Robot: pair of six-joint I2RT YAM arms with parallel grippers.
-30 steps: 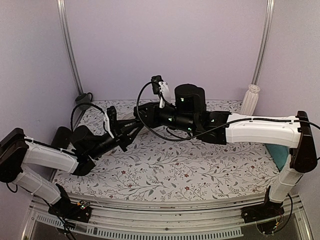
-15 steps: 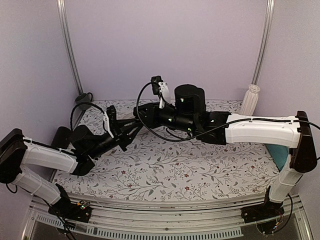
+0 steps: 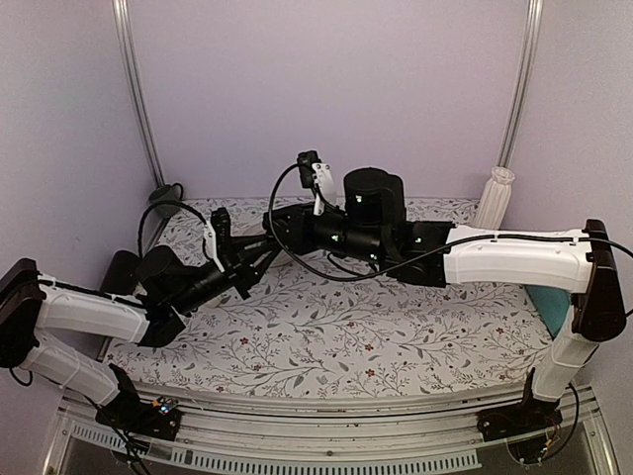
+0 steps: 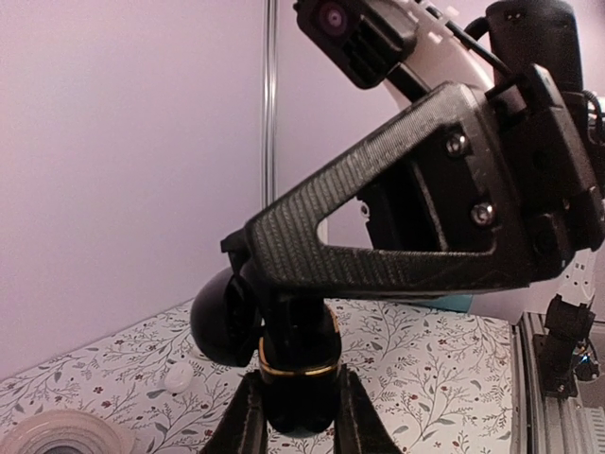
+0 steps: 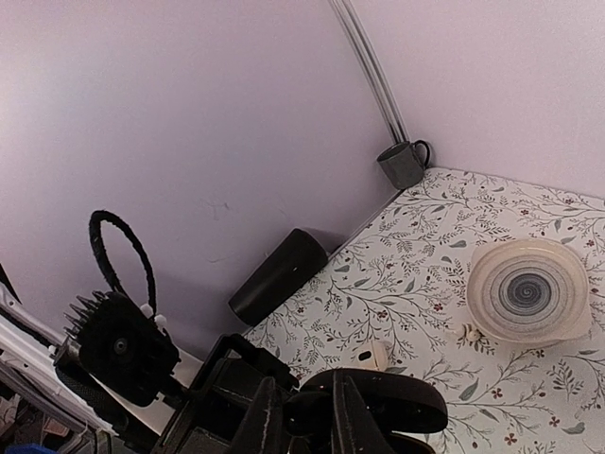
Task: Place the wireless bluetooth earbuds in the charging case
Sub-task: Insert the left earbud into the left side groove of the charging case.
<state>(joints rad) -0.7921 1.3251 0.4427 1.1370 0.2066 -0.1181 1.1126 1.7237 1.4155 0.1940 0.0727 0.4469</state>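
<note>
Black end effectors, top view: my left end effector (image 3: 259,255) and right end effector (image 3: 280,230) meet tip to tip in mid-air over the floral counter (image 3: 396,336). The task items are hidden between them.
Left wrist, case: charging case (image 4: 298,392), black with a gold band, is clamped between my left fingers (image 4: 248,421) and held off the counter. I judge this presents its top to the right arm.
Left wrist, lid: the black dome (image 4: 222,317) beside it looks like the open lid.
Right wrist, grip: right fingers (image 5: 267,416) sit close around something dark. I can't tell whether it's an earbud or the case rim, or whether it's gripped.
Earbuds: not distinguishable in any view.
Right wrist, background: white oval case (image 5: 371,356) and pale dish (image 5: 529,288) lie well below, uninvolved.
</note>
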